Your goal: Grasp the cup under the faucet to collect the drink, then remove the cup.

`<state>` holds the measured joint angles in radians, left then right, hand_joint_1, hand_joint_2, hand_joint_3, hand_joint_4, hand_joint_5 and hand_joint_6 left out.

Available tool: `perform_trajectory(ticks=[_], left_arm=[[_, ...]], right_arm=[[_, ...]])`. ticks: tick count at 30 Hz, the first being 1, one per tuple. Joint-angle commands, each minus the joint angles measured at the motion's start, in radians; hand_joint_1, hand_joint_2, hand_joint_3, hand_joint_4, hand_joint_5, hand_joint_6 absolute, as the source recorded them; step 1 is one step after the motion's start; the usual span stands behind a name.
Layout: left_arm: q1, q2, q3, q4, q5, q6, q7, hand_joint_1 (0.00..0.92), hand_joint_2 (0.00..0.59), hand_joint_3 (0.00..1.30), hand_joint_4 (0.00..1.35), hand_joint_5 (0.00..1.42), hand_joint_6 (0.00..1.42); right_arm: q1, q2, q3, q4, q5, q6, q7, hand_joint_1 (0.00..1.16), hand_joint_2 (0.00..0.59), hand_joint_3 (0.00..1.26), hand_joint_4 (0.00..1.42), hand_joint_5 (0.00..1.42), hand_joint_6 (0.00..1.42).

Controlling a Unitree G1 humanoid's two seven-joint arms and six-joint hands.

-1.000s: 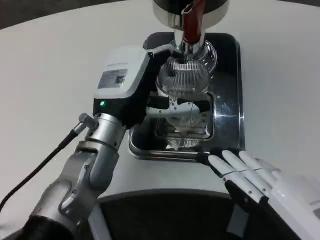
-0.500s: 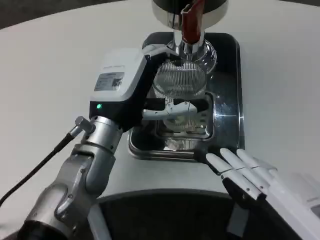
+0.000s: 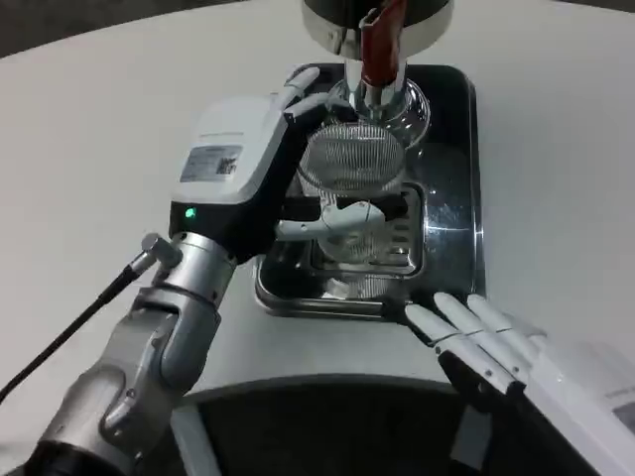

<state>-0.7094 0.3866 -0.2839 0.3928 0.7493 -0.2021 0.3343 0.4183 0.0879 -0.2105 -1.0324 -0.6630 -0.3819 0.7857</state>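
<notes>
A clear ribbed cup [image 3: 354, 171] is held above the steel drip tray [image 3: 451, 198], just in front of the faucet [image 3: 375, 55] with its red lever. My left hand [image 3: 260, 164] is opening at the cup from the left, some fingers extending while it still holds the cup. My right hand [image 3: 496, 349] hovers above the table at the tray's near right corner, fingers straight and apart, holding nothing. The liquid level inside the cup is not discernible.
The dispenser's dark round body [image 3: 377, 18] hangs over the tray at the top edge. A black cable [image 3: 69, 332] runs off my left wrist to the lower left. A dark curved table edge [image 3: 317, 407] lies near me.
My left hand and the cup have shifted slightly left and up. The right hand stays put.
</notes>
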Motion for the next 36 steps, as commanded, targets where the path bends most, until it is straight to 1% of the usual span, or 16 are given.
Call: perform_trajectory(ticks=[1, 5, 9, 10, 14, 22, 24, 27, 36], left_arm=[[0.017, 0.018, 0.011, -0.014, -0.010, 0.005, -0.025, 0.180, 0.044, 0.28, 0.06, 0.25, 0.45], [0.011, 0.019, 0.009, -0.009, -0.014, 0.005, -0.051, 0.162, 0.042, 0.18, 0.01, 0.21, 0.40], [0.006, 0.017, 0.008, -0.007, -0.016, 0.003, -0.069, 0.154, 0.048, 0.11, 0.00, 0.18, 0.36], [0.003, 0.016, 0.007, -0.005, -0.017, 0.004, -0.076, 0.151, 0.049, 0.07, 0.00, 0.17, 0.36], [-0.002, 0.014, 0.007, -0.003, -0.017, 0.006, -0.088, 0.152, 0.053, 0.00, 0.00, 0.14, 0.31], [-0.016, 0.011, 0.009, -0.007, -0.017, 0.023, -0.115, 0.133, 0.053, 0.00, 0.00, 0.11, 0.27], [-0.023, 0.011, 0.007, -0.003, -0.015, 0.028, -0.123, 0.111, 0.053, 0.00, 0.00, 0.07, 0.25], [-0.033, 0.007, 0.007, -0.002, -0.019, 0.029, -0.127, 0.096, 0.049, 0.00, 0.00, 0.05, 0.24], [-0.020, 0.013, 0.011, -0.050, -0.045, -0.014, -0.112, 0.071, 0.040, 0.00, 0.00, 0.05, 0.24]], right_arm=[[-0.011, 0.050, 0.013, -0.015, -0.002, 0.008, 0.012, 0.51, 0.417, 0.08, 0.01, 0.00, 0.08], [-0.013, 0.048, 0.015, -0.015, -0.003, 0.012, 0.014, 0.51, 0.417, 0.08, 0.01, 0.00, 0.08], [-0.015, 0.048, 0.019, -0.015, -0.007, 0.018, 0.017, 0.51, 0.417, 0.09, 0.01, 0.00, 0.08], [-0.016, 0.048, 0.019, -0.015, -0.008, 0.019, 0.017, 0.51, 0.417, 0.09, 0.01, 0.00, 0.08], [-0.018, 0.048, 0.024, -0.015, -0.011, 0.027, 0.019, 0.51, 0.417, 0.09, 0.02, 0.00, 0.08], [-0.016, 0.049, 0.036, -0.015, -0.014, 0.030, 0.027, 0.51, 0.417, 0.09, 0.02, 0.00, 0.08], [-0.014, 0.051, 0.039, -0.015, -0.015, 0.031, 0.028, 0.51, 0.417, 0.10, 0.02, 0.00, 0.08], [-0.010, 0.051, 0.040, -0.015, -0.015, 0.029, 0.028, 0.51, 0.417, 0.10, 0.02, 0.00, 0.08], [-0.001, 0.053, 0.036, -0.015, -0.011, 0.023, 0.022, 0.51, 0.417, 0.10, 0.02, 0.00, 0.08]])
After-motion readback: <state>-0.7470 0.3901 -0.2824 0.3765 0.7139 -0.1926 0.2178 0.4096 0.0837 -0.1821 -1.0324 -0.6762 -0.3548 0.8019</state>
